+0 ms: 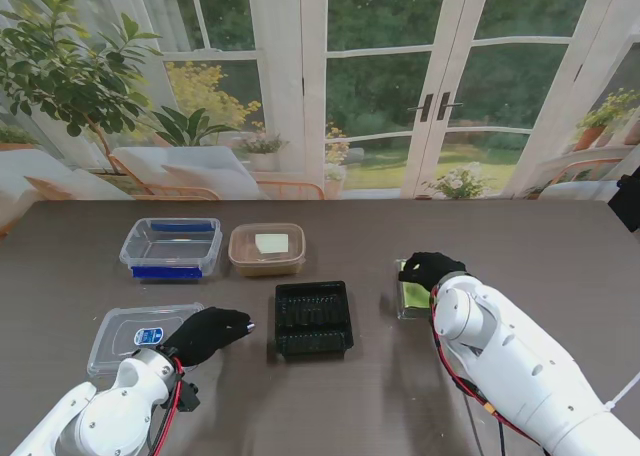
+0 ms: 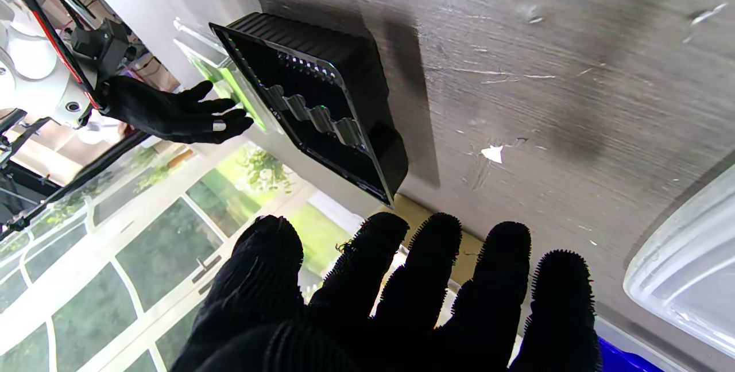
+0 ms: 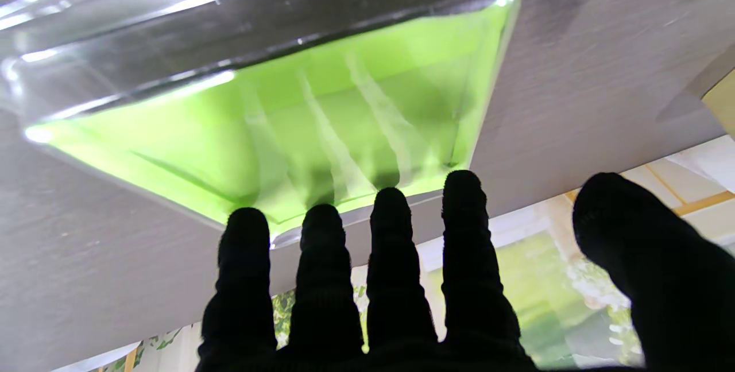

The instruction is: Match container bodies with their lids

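While the right hand (image 1: 428, 269) hovers over the green box (image 1: 411, 298), fingers (image 3: 390, 234) spread and holding nothing, the left hand (image 1: 205, 334) hangs open beside the black tray (image 1: 313, 318).

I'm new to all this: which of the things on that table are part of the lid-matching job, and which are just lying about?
Part of the job:
clear tub with blue clips
tan container
black tray
clear lid
green-tinted piece

Lying about:
Nothing on the table.
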